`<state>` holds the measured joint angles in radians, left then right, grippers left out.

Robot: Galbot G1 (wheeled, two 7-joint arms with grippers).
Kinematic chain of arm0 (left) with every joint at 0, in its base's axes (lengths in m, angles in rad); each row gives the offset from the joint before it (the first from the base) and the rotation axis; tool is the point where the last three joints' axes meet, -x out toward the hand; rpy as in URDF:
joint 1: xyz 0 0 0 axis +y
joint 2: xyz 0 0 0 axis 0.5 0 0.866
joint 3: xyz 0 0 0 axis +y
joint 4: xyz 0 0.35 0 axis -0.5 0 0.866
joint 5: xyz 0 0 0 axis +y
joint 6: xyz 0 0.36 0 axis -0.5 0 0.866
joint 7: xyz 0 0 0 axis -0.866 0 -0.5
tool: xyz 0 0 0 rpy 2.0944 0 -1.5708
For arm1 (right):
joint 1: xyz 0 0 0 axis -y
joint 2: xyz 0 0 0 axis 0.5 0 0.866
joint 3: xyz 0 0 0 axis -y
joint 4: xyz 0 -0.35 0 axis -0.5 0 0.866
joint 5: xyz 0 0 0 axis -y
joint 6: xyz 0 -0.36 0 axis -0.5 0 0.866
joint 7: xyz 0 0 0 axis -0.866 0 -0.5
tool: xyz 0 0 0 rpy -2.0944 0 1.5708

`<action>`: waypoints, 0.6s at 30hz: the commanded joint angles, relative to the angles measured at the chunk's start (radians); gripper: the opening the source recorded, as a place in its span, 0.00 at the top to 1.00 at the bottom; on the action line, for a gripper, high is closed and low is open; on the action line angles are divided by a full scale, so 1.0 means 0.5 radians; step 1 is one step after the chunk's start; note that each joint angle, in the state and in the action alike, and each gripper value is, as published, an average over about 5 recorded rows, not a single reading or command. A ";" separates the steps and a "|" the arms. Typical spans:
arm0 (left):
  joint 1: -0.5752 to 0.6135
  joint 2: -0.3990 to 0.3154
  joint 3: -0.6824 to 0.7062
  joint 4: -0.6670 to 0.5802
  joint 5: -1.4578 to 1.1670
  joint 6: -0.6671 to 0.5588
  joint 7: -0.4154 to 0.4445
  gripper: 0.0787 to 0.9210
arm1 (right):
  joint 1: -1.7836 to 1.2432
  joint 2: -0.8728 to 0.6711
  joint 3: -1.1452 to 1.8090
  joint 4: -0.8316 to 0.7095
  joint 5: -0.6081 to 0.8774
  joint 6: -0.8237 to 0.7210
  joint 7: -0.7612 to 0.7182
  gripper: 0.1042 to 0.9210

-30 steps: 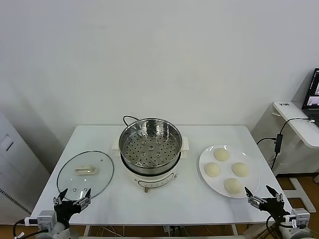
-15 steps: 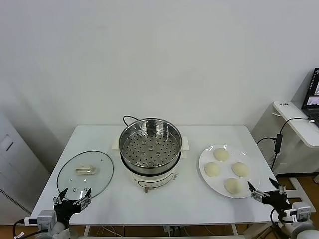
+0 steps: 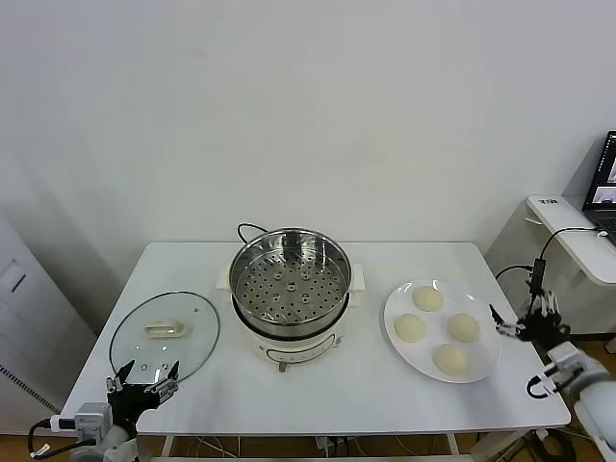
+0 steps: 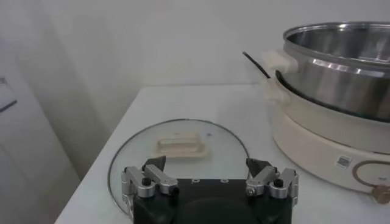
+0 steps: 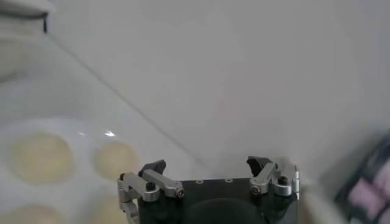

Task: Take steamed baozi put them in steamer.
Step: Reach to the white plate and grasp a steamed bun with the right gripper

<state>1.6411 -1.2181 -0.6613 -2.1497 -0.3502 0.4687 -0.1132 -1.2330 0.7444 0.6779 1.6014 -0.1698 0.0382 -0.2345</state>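
At the far left we see our left hand [image 3: 144, 386] hanging low at the front edge of the white surface [image 3: 318, 385], with its two fingers spread wide apart and nothing between them. Just beyond this hand lies the round glass lid [image 3: 165, 336], flat on the surface, its white handle [image 3: 166, 329] facing up; in the left wrist view the lid [image 4: 177, 152] is directly in front of the fingers [image 4: 149, 173]. Further to the right of the left hand, in the middle of the surface, stands the steamer [image 3: 290, 283], a shiny steel basket with a perforated bottom, sitting on a white cooker base [image 3: 289, 348], and a black cord [image 3: 246, 229] goes out behind it. The basket holds nothing. To the right of the steamer is a flat white plate [image 3: 486, 367], and on it rest the four steamed baozi [image 3: 464, 327], each apart from the others. Our right hand [image 3: 522, 324] is at the right edge of the surface, just beside the plate rim and near the right-hand bun, raised well above the surface. Its fingers [image 5: 146, 179] are also fully spread and they grip nothing; in the right wrist view the baozi [image 5: 39, 157] lie ahead of the hand and to one side, not between the fingers.
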 commanded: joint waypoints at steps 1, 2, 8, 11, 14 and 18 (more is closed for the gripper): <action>-0.010 0.005 0.004 0.003 0.001 0.004 0.001 0.12 | 0.516 -0.171 -0.295 -0.271 -0.469 0.108 -0.203 0.12; -0.009 0.005 0.003 0.004 0.001 0.004 0.001 0.12 | 0.615 -0.194 -0.377 -0.321 -0.484 0.122 -0.292 0.12; -0.012 0.004 -0.002 0.008 0.005 0.007 0.003 0.12 | 1.206 -0.303 -0.935 -0.620 -0.472 0.254 -0.753 0.12; -0.019 0.002 -0.004 0.008 0.007 0.013 0.003 0.12 | 1.512 -0.345 -1.238 -0.752 -0.395 0.290 -0.987 0.12; -0.023 0.000 -0.005 0.001 0.007 0.021 0.003 0.12 | 1.799 -0.369 -1.582 -0.856 -0.295 0.299 -1.204 0.12; -0.031 -0.002 -0.004 -0.005 0.008 0.033 0.004 0.12 | 2.180 -0.323 -2.015 -1.027 -0.191 0.309 -1.428 0.12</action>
<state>1.6263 -1.2196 -0.6645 -2.1515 -0.3465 0.4841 -0.1114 -0.4568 0.6190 -0.0142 1.2162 -0.2795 0.1702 -0.7462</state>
